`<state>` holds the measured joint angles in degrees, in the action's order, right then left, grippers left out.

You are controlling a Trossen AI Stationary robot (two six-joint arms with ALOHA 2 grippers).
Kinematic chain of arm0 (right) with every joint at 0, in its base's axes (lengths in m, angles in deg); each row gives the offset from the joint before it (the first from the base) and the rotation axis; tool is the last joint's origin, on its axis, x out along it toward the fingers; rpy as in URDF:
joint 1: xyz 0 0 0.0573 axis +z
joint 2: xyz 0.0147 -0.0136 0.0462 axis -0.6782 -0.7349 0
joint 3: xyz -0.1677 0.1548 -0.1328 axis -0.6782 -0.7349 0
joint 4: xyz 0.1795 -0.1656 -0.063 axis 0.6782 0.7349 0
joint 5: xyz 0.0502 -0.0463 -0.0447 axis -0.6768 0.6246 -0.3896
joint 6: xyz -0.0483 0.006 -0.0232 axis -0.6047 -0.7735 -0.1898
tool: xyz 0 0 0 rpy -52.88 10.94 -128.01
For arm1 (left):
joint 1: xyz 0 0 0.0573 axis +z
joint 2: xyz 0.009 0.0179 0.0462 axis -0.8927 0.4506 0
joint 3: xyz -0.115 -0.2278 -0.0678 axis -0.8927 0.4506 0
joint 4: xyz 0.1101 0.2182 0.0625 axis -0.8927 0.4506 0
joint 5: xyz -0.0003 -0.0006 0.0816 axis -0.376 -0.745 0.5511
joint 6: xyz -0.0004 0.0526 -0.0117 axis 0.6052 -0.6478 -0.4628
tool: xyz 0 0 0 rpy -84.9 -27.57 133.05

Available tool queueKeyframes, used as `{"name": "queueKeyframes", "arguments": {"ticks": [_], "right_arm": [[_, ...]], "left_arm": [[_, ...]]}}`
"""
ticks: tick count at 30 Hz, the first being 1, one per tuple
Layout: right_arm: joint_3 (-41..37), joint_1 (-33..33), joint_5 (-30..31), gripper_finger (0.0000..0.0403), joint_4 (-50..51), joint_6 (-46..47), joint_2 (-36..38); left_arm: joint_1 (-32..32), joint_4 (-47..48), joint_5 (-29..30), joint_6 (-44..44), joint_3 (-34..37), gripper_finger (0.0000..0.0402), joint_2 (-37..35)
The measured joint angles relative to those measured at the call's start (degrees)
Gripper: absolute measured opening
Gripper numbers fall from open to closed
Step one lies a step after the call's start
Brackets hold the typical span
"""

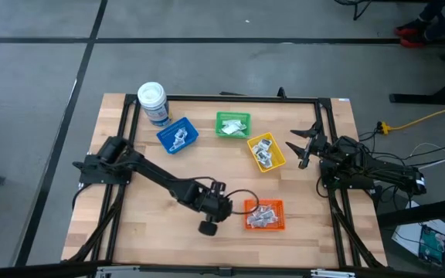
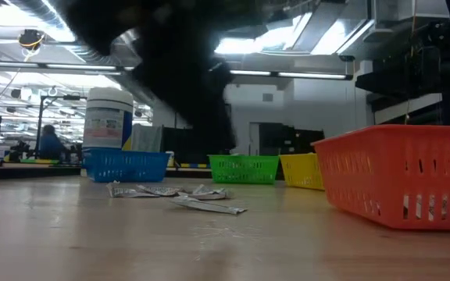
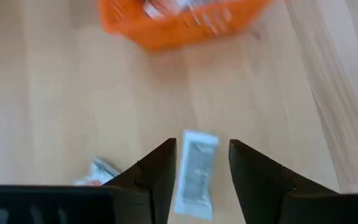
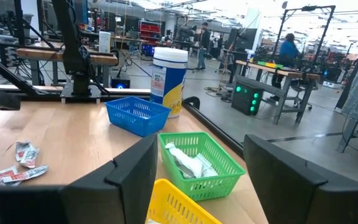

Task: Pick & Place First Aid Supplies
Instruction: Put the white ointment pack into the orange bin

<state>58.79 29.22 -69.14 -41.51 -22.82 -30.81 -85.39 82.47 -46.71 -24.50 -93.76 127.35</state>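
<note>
While the left gripper hangs low over the pale wooden table near the orange bin, its fingers stand apart with a small white packet showing between them — whether the packet touches them or lies on the wood below cannot be told. More packets lie loose on the bare planks, and others fill the orange bin, the yellow bin, the green bin and the blue bin. A white-lidded jar stands just beside the blue bin at the far edge. The right gripper waits near the yellow bin, fingers spread wide and holding nothing. Beyond the table lies a workshop — benches, metal frames, ceiling strip lights, and people standing at a distance.
</note>
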Motion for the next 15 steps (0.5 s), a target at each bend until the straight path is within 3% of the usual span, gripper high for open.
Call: {"name": "queueKeyframes", "arguments": {"ticks": [7, 15], "right_arm": [[0.0, 0.0, 0.0, 0.0236, 0.0, 0.0, 0.0], [0.0, 0.0, 0.0, 0.0236, 0.0, 0.0, 0.0]], "left_arm": [[-0.4, -2.2, -0.3, -0.5, 5.6, 0.0141, -0.4], [0.1, -3.0, -1.7, -0.9, 7.0, 0.0141, -0.2]]}}
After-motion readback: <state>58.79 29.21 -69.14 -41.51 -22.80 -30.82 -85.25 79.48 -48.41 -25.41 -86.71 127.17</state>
